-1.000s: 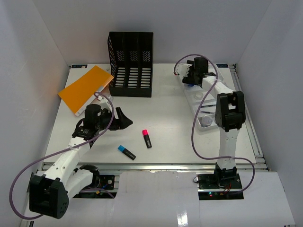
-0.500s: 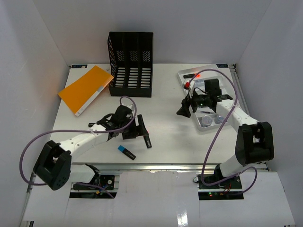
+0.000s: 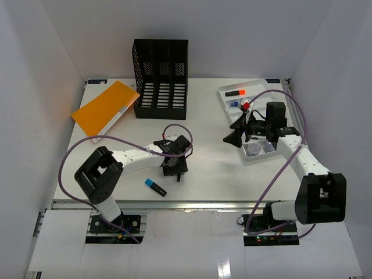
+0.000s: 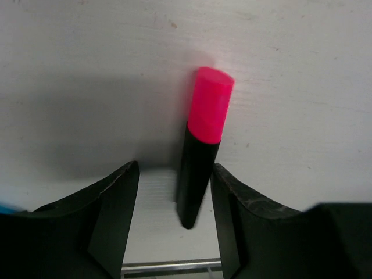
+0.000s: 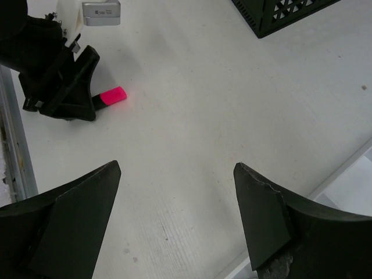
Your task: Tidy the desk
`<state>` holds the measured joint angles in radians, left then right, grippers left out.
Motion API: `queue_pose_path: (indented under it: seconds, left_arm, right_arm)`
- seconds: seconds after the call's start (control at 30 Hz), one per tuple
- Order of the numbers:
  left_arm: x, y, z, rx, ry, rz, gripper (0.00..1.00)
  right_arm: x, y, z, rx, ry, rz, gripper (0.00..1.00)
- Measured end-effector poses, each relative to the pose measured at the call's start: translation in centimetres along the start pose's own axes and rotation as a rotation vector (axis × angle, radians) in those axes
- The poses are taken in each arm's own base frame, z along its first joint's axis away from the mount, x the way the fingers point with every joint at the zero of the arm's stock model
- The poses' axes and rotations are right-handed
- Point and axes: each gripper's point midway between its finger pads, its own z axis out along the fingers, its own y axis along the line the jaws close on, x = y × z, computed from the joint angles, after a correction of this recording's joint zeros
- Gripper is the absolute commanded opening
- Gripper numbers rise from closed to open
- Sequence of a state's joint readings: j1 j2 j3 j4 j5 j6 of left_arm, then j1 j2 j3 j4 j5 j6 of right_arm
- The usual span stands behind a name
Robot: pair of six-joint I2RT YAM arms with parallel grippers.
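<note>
The white desk [image 3: 209, 157] holds a pink-capped black highlighter [image 4: 203, 145] and a blue-capped marker [image 3: 155, 186]. My left gripper [image 3: 174, 167] is down at the desk surface and open. In the left wrist view [image 4: 174, 174] its jaws stand on either side of the highlighter's black body, which lies close to the right finger [image 4: 232, 197]. The top view hides the highlighter under the gripper. My right gripper [image 3: 235, 135] is open and empty, hovering over the left edge of the white compartment tray [image 3: 225, 93]. In the right wrist view [image 5: 177, 174] it looks down at bare desk, with the highlighter [image 5: 113, 96] ahead.
A black mesh file organizer [image 3: 161, 78] stands at the back centre. An orange notebook [image 3: 106, 109] lies at the back left. The tray holds an orange highlighter [image 3: 235, 92] and small items. A metal rail [image 3: 192, 204] runs along the near edge.
My left gripper has moved right and lowered around the pink highlighter. My right gripper swung from the tray's far end toward the desk's middle and now hovers over the tray's left edge.
</note>
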<state>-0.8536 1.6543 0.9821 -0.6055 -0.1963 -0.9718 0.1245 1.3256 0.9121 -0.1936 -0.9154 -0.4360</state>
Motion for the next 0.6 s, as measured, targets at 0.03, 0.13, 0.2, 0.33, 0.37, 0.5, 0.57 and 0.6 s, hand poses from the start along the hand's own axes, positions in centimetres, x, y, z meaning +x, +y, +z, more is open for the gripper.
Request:
queue_pose_path:
  seconds: [0.03,0.13,0.2,0.33,0.37,0.5,0.57,0.6]
  left_arm:
    - [-0.01,-0.14,0.15,-0.019,-0.004,0.002,0.61]
    - [-0.25,-0.74,0.53,-0.073,-0.023,0.016,0.58]
    - [-0.32,-0.93,0.70,-0.095,-0.034,0.022,0.54]
    - [-0.23,-0.75,0.84,-0.139,-0.059,0.040,0.37]
    - [-0.23,-0.73,0.82,-0.144,-0.065,0.043,0.33]
    - [-0.27,-0.68,0.78,-0.156,-0.082,0.055,0.23]
    - [-0.29,-0.66,0.77,-0.158,-0.087,0.059,0.19]
    - [-0.28,-0.68,0.76,-0.158,-0.088,0.063,0.17]
  right_arm:
    - [0.11,0.02,-0.05,-0.002,-0.003,0.006,0.85]
    - [0.77,0.13,-0.10,-0.006,-0.001,0.027,0.85]
    - [0.97,0.23,-0.10,-0.010,-0.001,0.035,0.85]
    - [0.86,0.24,-0.29,-0.012,-0.009,0.035,0.85]
    - [0.84,0.23,-0.33,-0.011,-0.011,0.034,0.84]
    - [0.88,0.50,-0.39,-0.023,-0.018,0.035,0.84]
    - [0.80,0.71,-0.37,-0.035,-0.023,0.035,0.84]
    - [0.72,0.82,-0.37,-0.040,-0.027,0.033,0.83]
